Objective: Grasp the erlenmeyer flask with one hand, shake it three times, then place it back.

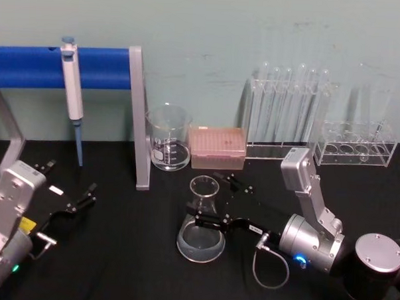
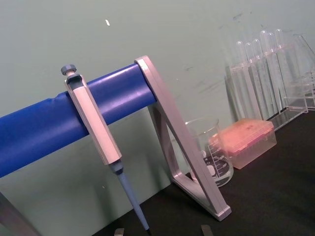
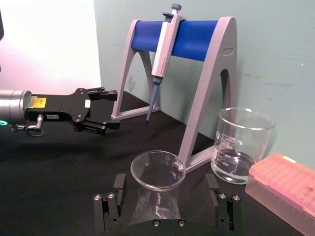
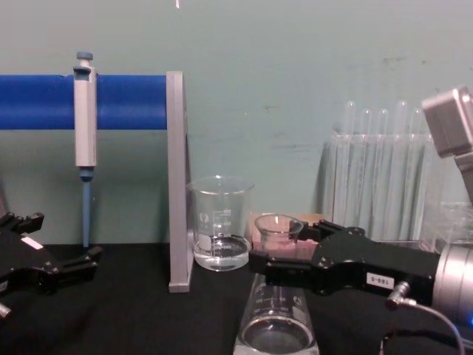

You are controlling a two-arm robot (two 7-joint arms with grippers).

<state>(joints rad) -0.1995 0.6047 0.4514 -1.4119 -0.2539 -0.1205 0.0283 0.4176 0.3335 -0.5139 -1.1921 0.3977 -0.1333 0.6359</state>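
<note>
Black counter against a pale green wall. Clear glass conical erlenmeyer flask: upright, centre. Black two-fingered right gripper: fingers apart, straddling the flask; the right wrist view shows side gaps that the chest view hides. Left gripper: spread, idle at left.

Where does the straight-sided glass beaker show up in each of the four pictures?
Head view: beaker at the back, between the grey stand post and the pink box.
Left wrist view: between post and pink box.
Right wrist view: between post and pink box.
Chest view: centre, just right of the post.
Shared landmark: the grey stand post.
</note>
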